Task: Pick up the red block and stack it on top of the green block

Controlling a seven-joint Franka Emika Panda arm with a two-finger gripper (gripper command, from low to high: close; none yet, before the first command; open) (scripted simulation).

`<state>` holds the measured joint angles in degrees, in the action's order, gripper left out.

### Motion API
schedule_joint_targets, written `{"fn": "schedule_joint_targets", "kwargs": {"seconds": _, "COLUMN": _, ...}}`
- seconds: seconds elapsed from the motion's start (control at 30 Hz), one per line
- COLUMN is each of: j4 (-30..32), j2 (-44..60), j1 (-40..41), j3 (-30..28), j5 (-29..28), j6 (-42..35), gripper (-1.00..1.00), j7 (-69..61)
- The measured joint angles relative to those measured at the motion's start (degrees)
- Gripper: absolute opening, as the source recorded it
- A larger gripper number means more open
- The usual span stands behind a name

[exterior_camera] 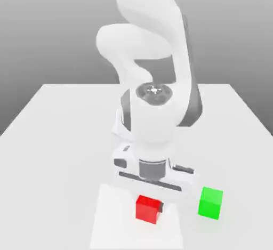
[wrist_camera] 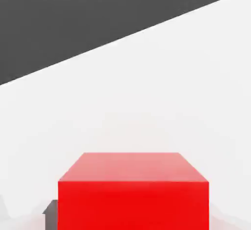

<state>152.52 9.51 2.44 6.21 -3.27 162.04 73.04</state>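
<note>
White arm [exterior_camera: 152, 57] folded overhead, wrist [exterior_camera: 153, 123] pointing straight down, hand [exterior_camera: 152, 182] hanging low beneath it, its crossbar tilted slightly, a dark fingertip showing below the hand.

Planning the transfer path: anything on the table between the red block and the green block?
Nothing. In the exterior view the stretch of white table between the red block and the green block is bare; the blocks stand apart.

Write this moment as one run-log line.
arm: low over red block | red block: on table | green block: apart, unstacked | stack: not done
</note>
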Motion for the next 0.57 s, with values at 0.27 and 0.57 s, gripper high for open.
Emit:
{"fn": "schedule_joint_targets", "kwargs": {"seconds": 0.27, "j4": -0.3, "j2": -9.0, "j1": -17.6, "j3": 7.7, "j5": 3.1, "j6": -9.2, "gripper": -1.0, "j7": 8.2}}
{"fn": "schedule_joint_targets", "kwargs": {"seconds": 0.57, "j4": -0.9, "j2": 0.8, "j1": -18.0, "j3": 3.1, "j5": -2.2, "j6": -0.2, "gripper": 1.0, "j7": 13.0}}
